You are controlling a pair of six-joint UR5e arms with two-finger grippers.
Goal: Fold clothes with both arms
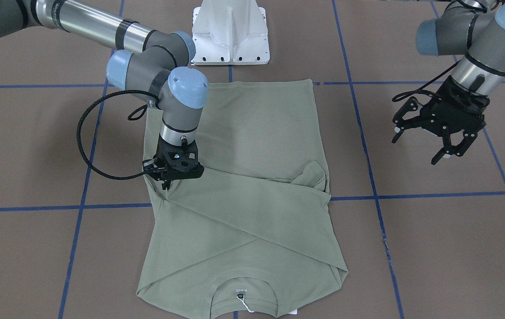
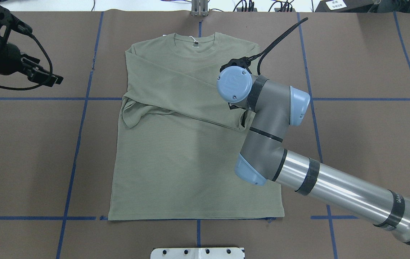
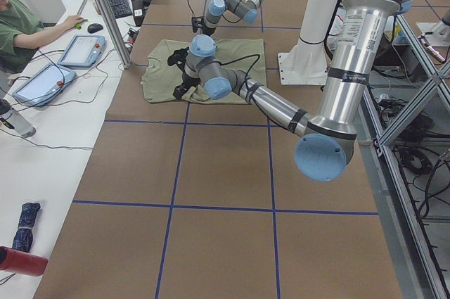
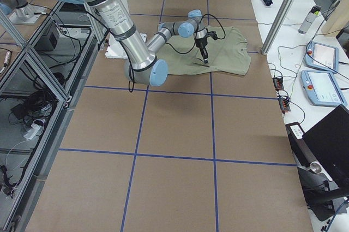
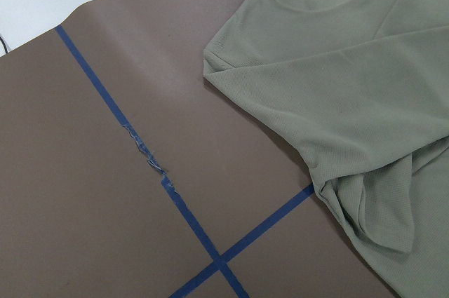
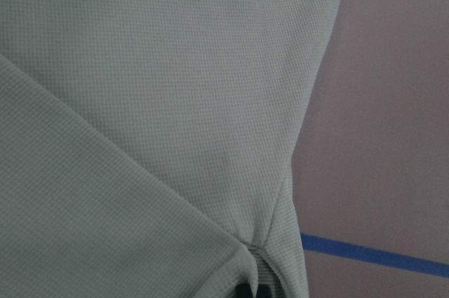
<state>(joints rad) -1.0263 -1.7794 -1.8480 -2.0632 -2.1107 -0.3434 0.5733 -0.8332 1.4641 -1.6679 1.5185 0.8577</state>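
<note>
The right pincer [image 1: 166, 180] points down at a slant with its fingers pressed together on a pinch of the shirt [image 1: 243, 133], at the garment's edge on the robot's right, where the end of a sleeve [image 1: 217, 201] folded slantwise across the chest lies; the wrist view shows the cloth puckered at the fingertips. The left pincer [image 1: 415, 150] hangs spread wide above the bare desk [image 1: 434, 248], well apart from the shirt on its other side and touching nothing. The shirt lies flat near the middle of the desk, hem toward the white base [image 1: 230, 31] and collar [image 1: 243, 288] away from it, with the second sleeve's bunched cuff [image 1: 312, 175] resting at the edge on the robot's left. Blue tape lines [image 1: 447, 195] cross the brown desk.
</note>
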